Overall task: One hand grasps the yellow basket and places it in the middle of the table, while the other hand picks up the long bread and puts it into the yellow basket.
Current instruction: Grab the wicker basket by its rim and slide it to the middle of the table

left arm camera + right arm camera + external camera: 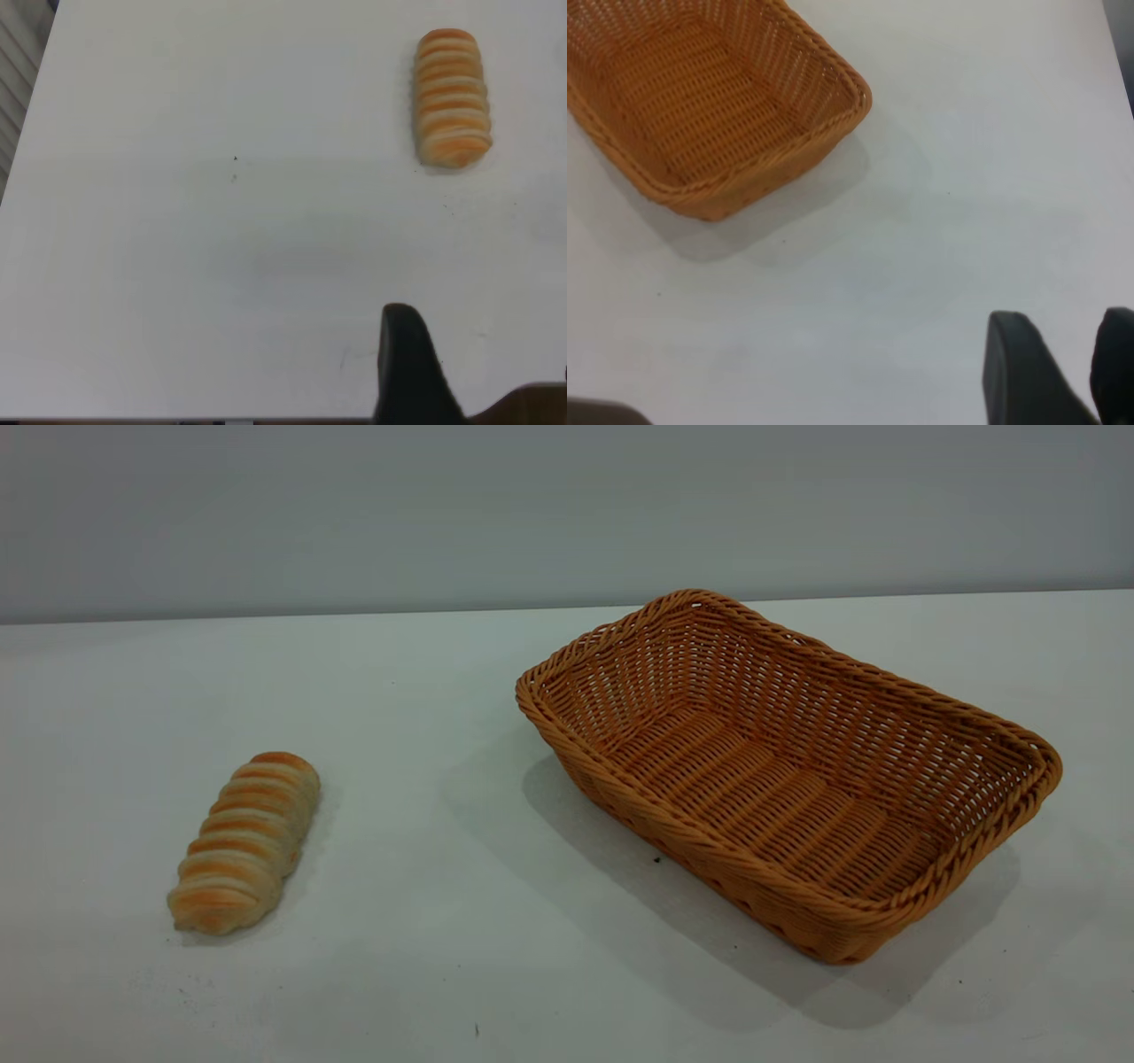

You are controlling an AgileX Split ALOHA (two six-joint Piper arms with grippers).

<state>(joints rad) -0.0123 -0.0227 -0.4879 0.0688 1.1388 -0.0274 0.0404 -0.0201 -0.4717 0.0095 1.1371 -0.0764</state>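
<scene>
The yellow basket point(850, 717), orange-tan wicker, stands empty on the right half of the white table point(425, 691). It also shows in the right wrist view point(806, 80). The long bread point(245, 843), ridged and golden, lies on the table at the left, well apart from the basket. It also shows in the left wrist view point(452, 97). No gripper shows in the exterior view. My left gripper point(485, 341) hangs over bare table short of the bread, jaws wide apart and empty. My right gripper point(1063, 319) hangs over bare table away from the basket's end, fingers apart and empty.
A grey wall runs behind the table's far edge. A few tiny dark specks point(656, 859) dot the table. The table's side edge point(27, 115) shows in the left wrist view, and another edge point(1118, 53) in the right wrist view.
</scene>
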